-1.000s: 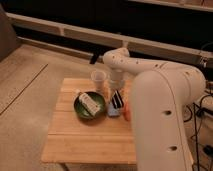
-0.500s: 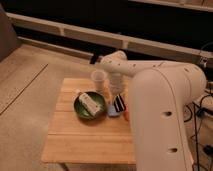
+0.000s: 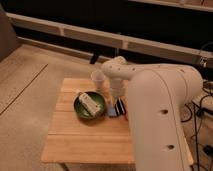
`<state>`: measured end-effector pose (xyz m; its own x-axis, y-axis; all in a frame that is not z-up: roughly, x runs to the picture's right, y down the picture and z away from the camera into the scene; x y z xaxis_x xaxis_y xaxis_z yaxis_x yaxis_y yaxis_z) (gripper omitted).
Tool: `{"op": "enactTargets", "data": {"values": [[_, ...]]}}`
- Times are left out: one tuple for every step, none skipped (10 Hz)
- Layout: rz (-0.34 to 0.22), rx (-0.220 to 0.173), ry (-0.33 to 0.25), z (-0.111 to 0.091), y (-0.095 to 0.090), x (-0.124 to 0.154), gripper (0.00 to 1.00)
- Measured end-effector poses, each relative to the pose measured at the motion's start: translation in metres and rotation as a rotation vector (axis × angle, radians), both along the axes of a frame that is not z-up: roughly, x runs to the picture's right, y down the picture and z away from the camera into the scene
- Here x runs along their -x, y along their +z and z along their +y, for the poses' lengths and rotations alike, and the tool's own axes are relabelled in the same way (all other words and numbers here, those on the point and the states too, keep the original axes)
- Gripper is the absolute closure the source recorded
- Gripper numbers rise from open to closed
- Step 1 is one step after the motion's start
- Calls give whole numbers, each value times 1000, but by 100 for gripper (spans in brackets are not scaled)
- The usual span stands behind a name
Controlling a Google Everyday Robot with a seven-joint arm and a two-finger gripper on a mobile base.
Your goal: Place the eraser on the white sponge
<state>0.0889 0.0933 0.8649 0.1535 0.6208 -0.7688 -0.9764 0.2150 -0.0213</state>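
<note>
On the light wooden table point(image 3: 75, 140), the small flat bluish-white sponge point(image 3: 111, 108) is lying just right of the dark green round plate point(image 3: 77, 107), with the small black striped eraser point(image 3: 119, 106) at the gripper's end, not on it. The gripper point(image 3: 118, 96) is hanging over the table, slightly lower than a moment ago; whether it is gripping cannot be told. No readable writing is showing.

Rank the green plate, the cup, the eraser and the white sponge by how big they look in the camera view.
1. green plate, clearly largest.
2. cup.
3. eraser and white sponge: they are side by side and look alike in size, so no ranking between them.
The gripper sits just above those two, partly covering them.
</note>
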Motion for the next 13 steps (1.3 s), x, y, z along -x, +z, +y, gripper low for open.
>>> {"op": "enactTargets", "data": {"values": [[-7,-20,-7,-3,7,3,98],[-18,-31,-21,-4,13,10,90],[-31,-29,-31,-1,15,16,82],[-42,-25,-39,2,15,20,73],[-63,-14,-44,8,15,28,59],[-74,-7,-41,12,14,33,51],[-82,-2,-41,14,13,35,43],[-89,3,-39,16,12,38,34],[-94,7,-34,17,10,38,30],[-93,9,-30,18,8,36,30],[-91,11,-26,19,7,34,30],[-88,12,-18,19,6,32,30],[-87,12,-16,19,6,31,30]]}}
